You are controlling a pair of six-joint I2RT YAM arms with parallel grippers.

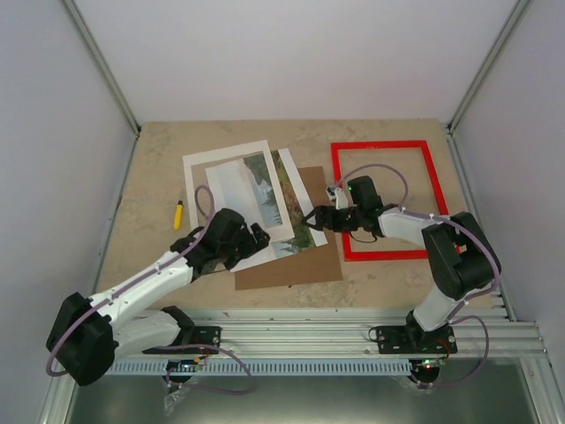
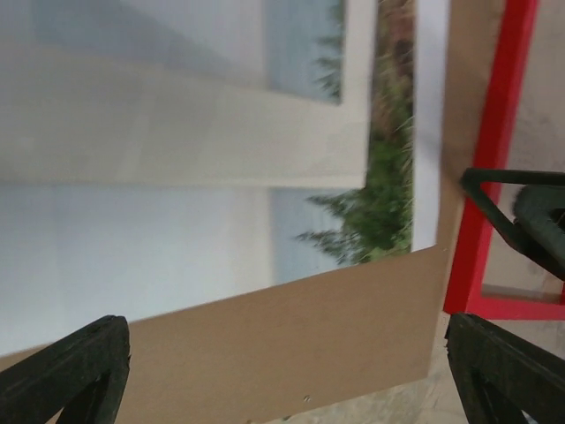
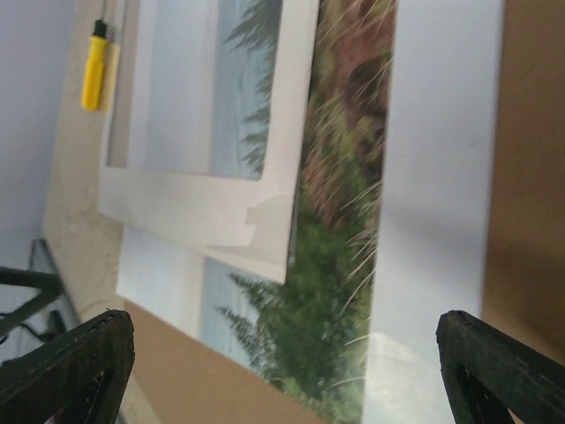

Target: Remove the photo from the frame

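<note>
Frame (image 1: 380,144): thin glossy red rectangle, flat near the worktop's right edge, speckled beige surface showing through it. Photo (image 1: 296,225): white-bordered print lying outside the frame at mid-worktop on a plain brown board (image 1: 300,265), partly under a white card mat (image 1: 229,159); the board's right edge reaches the frame's left bar. Left gripper (image 1: 256,237) and right gripper (image 1: 313,216): black fingers spread wide, holding nothing, over the photo's near and right edges; small yellow tool (image 1: 177,215) lies towards the left edge.

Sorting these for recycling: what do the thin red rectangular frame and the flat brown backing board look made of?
The thin red rectangular frame: likely plastic or painted wood; even bright colour, no grain visible. The flat brown backing board: probably fibreboard or stiff card; uniform matte tan, thin straight-cut edge.
</note>
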